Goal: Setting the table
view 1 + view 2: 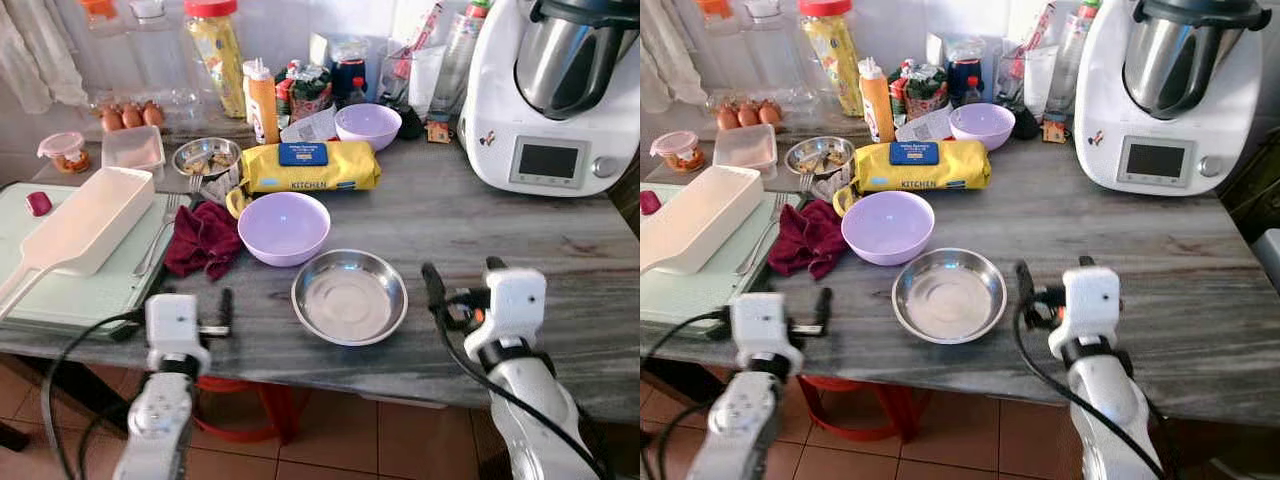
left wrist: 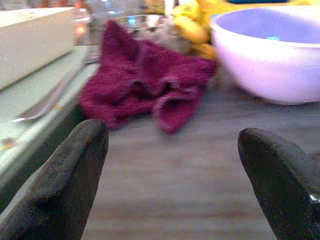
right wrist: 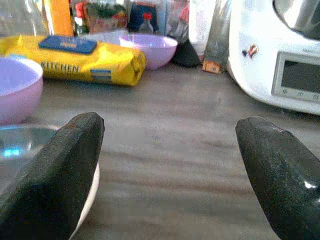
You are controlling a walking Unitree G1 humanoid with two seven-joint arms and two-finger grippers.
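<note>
A shallow steel plate lies near the table's front edge, between my two grippers. Behind it to the left stands a purple bowl, and a second purple bowl stands further back. A maroon cloth is crumpled left of the near bowl, with a fork beside it on the green board. My left gripper is open at the front edge, facing the cloth; both fingers show. My right gripper is open just right of the steel plate, holding nothing.
A white long-handled tray rests on the green board. A yellow kitchen pack, a small steel bowl of food, bottles and jars crowd the back. A large white kitchen machine stands at the back right.
</note>
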